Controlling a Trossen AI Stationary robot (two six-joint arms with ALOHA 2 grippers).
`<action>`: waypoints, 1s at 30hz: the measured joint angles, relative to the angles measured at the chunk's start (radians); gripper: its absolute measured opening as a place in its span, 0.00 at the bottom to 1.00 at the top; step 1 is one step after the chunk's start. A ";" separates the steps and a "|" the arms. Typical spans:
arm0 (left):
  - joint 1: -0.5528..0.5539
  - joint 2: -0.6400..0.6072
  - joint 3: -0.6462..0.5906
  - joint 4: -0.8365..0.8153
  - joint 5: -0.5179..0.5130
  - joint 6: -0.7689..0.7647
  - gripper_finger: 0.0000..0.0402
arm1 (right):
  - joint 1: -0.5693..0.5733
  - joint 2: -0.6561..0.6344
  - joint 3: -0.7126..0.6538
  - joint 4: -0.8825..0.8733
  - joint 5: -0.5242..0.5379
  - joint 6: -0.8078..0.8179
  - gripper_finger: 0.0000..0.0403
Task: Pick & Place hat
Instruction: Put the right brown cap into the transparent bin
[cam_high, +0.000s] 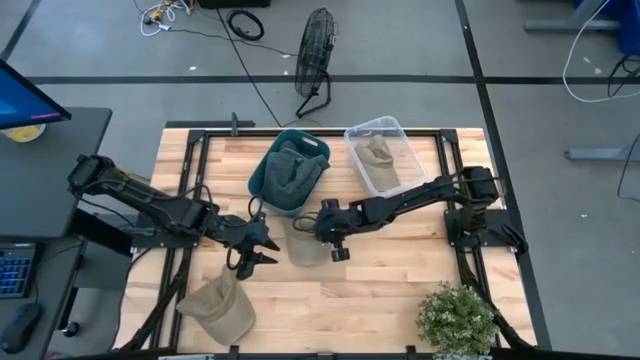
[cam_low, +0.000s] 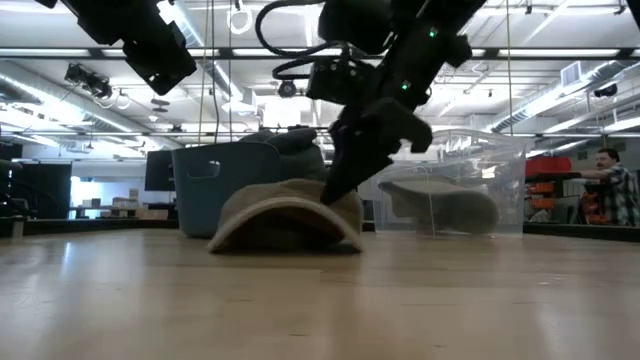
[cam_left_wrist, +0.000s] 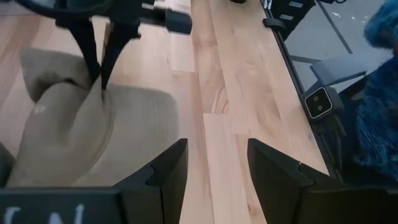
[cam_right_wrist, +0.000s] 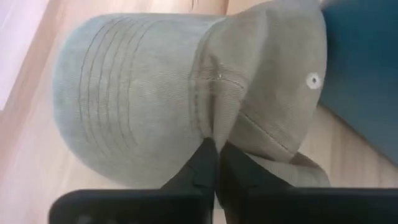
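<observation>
A tan cap (cam_high: 306, 247) lies in the middle of the table, its curved brim (cam_low: 285, 212) resting on the wood. My right gripper (cam_high: 327, 226) stands over it, shut on its crown. It also shows in the low view (cam_low: 335, 190) and in its own wrist view (cam_right_wrist: 215, 163). My left gripper (cam_high: 258, 250) hovers open just left of this cap, touching nothing; its wrist view (cam_left_wrist: 214, 165) looks across at the cap (cam_left_wrist: 68, 140). A second tan cap (cam_high: 218, 306) lies near the table's near-left corner. My right gripper pinches a small raised fold of the crown's cloth (cam_right_wrist: 214, 127) between its two fingertips, right where the crown meets the brim seam. The fingers (cam_left_wrist: 99, 65) come slanting down from above and the right. The cap stays on the table on its brim.
A teal bin (cam_high: 268, 172) holding dark green-grey cloth stands just beyond the cap. A clear bin (cam_high: 408, 150) with another cap sits to its right. A potted plant (cam_high: 455, 318) occupies the near-right corner. Bare wood lies between the two caps and along the near edge.
</observation>
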 joint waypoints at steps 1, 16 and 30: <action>0.001 0.000 0.000 -0.001 0.000 0.000 0.43 | 0.000 -0.009 0.003 -0.021 0.004 0.005 0.05; 0.001 0.000 0.000 -0.001 0.000 0.000 0.43 | -0.001 -0.361 0.151 -0.501 0.336 0.036 0.01; 0.001 0.000 0.000 -0.001 0.000 0.002 0.43 | -0.147 -0.677 0.135 -0.754 0.558 -0.118 0.00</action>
